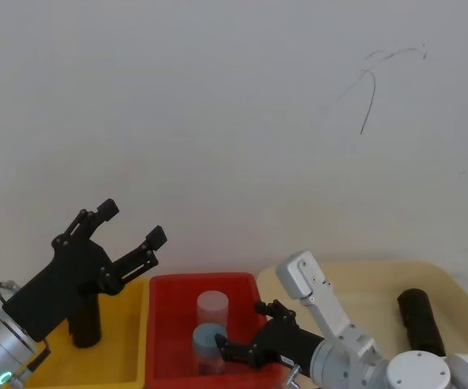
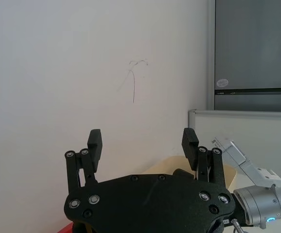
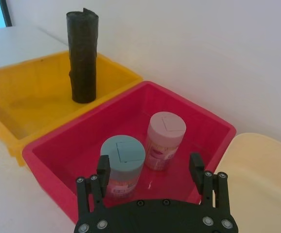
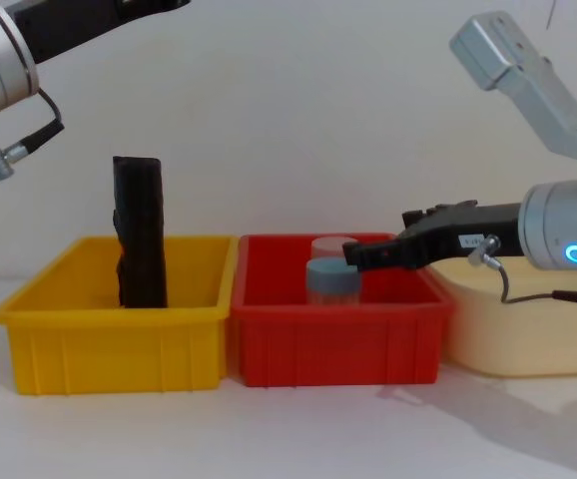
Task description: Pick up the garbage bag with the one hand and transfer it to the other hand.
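1. Task item. The garbage bag (image 4: 141,235), a black cylindrical roll of shiny plastic film, stands upright in the yellow rectangular plastic bin (image 4: 109,339). That bin touches the left side of the red rectangular plastic bin (image 4: 338,339). The roll's long axis is vertical. Its lower end rests on the yellow bin floor, and its upper end rises well above the rim, pointing at the ceiling. Nothing touches it.

2. Left gripper (image 1: 130,223). Black, two-fingered, on the silver-grey arm. It hangs high, up and to the left of the red bin, above the roll and clear of it. Fingers (image 2: 95,141) are spread wide and empty.

3. Right gripper (image 3: 149,165). Slim and black with a small white label. It reaches over the red bin from its right side. The jaws are released, with nothing between them. It hovers just above two jars standing inside the red bin: a blue-lidded jar (image 3: 122,162) and a pale pink-lidded jar (image 3: 166,138).

4. Surroundings. A cream plastic tray (image 4: 508,339) sits against the right side of the red bin. A second black roll (image 1: 420,320) lies on its side in this tray. All containers rest on a white tabletop (image 4: 288,429). Behind the red bin rises a plain white wall (image 1: 218,121) bearing a thin dark scribble (image 1: 372,89).
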